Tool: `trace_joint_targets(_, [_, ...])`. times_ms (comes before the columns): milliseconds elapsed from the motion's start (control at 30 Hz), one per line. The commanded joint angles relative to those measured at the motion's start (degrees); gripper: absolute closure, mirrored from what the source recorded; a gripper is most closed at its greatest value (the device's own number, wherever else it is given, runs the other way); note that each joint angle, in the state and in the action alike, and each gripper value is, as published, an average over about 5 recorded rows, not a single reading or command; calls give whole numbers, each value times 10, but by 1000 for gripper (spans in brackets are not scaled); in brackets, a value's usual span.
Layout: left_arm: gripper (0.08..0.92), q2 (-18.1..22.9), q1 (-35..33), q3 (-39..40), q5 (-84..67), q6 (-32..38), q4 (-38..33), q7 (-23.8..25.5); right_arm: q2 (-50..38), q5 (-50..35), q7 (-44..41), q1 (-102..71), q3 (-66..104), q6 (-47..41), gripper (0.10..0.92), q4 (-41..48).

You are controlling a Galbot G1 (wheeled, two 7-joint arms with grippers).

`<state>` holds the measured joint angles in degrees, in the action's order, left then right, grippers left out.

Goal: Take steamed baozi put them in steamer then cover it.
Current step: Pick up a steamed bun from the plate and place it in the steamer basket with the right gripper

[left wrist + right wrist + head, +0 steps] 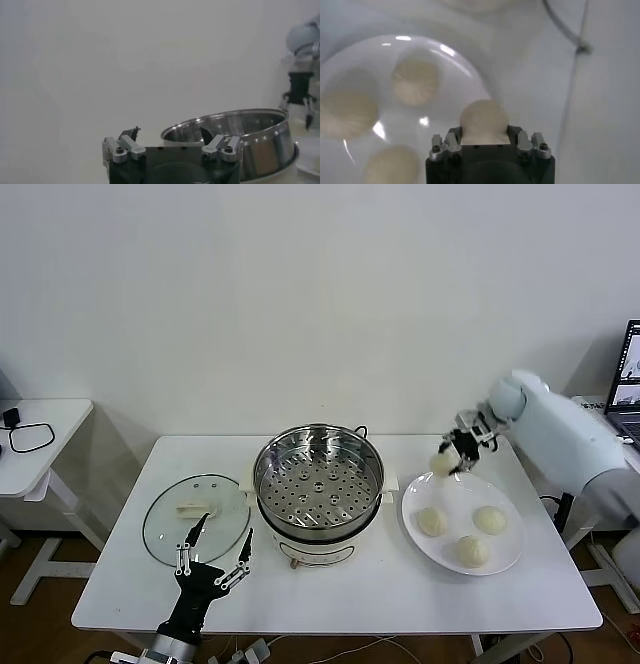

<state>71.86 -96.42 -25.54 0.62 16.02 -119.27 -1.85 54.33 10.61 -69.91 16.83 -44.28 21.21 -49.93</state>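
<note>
My right gripper (449,460) is shut on one cream-white baozi (484,120) and holds it in the air over the far left rim of the white plate (505,562). Three more baozi (432,522) lie on that plate. The steel steamer (318,482) stands open at the table's middle, its perforated tray bare. The glass cover (195,519) lies flat on the table to the steamer's left. My left gripper (213,562) hovers open by the cover's near edge, holding nothing.
A side table (35,446) with a black cable stands at the far left. A laptop (627,379) sits at the far right edge. The steamer's power cord (568,30) shows at the table's far edge behind the steamer.
</note>
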Motion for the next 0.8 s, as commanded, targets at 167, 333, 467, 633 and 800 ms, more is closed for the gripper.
trace_joint_targets(167, [177,2,-3,1,0,-1,-9,-1,17,-53,-20,160,-117,119,389,-191])
trace_joint_targets(333, [177,3,-8,1,0,0,-15,-2,72,-36,-17,166,-137,144,389,-209])
trace_joint_targets(467, [177,4,-10,0,0,1,-17,-3,121,6,-13,141,-136,160,389,-196])
trace_joint_targets(633, [177,4,-12,-1,-1,3,-19,-5,181,78,-2,92,-130,171,389,-141])
trace_joint_targets(800, [177,3,-10,-3,-2,5,-18,-7,218,128,20,52,-121,171,389,-85])
